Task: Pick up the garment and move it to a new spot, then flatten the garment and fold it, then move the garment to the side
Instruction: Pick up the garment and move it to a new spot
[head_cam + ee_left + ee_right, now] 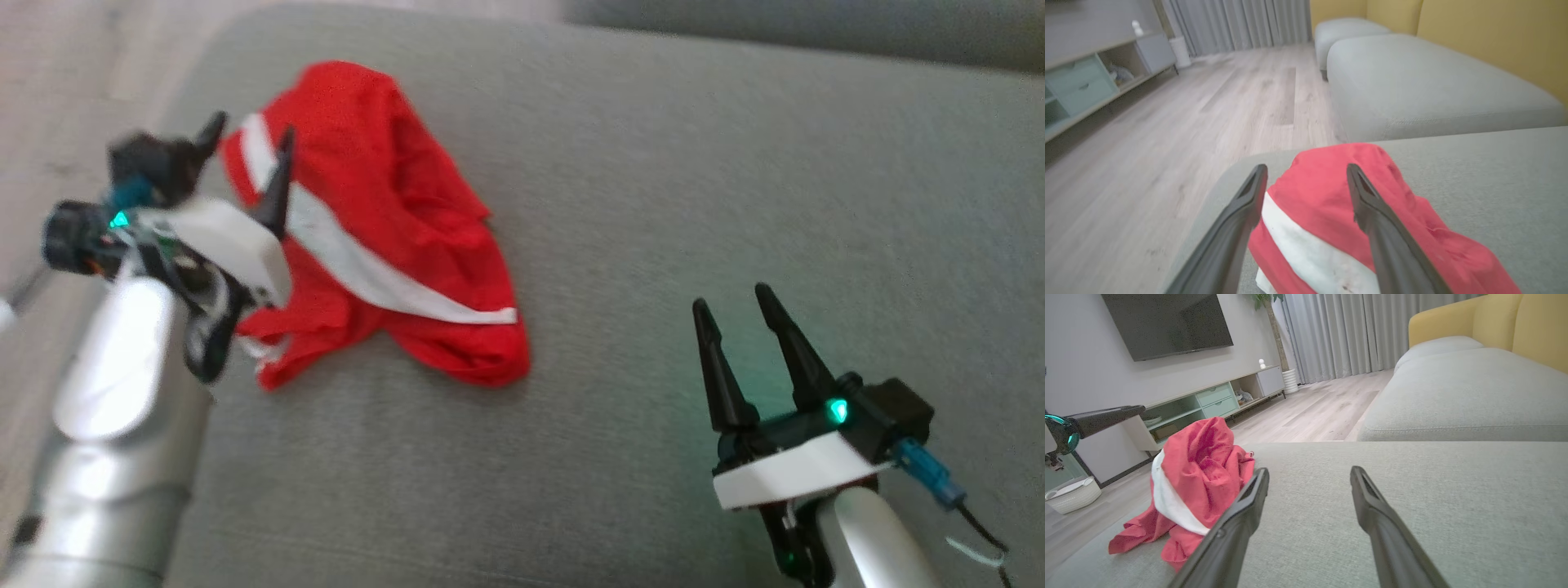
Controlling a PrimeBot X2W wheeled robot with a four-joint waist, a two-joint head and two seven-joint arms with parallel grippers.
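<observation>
We judge nothing done yet: the red garment [384, 220] lies crumpled on the grey sofa cushion [694, 163]. Our left pincer [251, 131] is spread over its edge, and our right pincer [732, 296] is spread well apart from it. Lifting, flattening and folding are all left.

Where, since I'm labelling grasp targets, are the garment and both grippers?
garment [392, 163], head view, red cloth above the stripe.
left gripper [251, 131], head view, midway between fingertips.
right gripper [732, 296], head view, midway between fingertips.
</observation>
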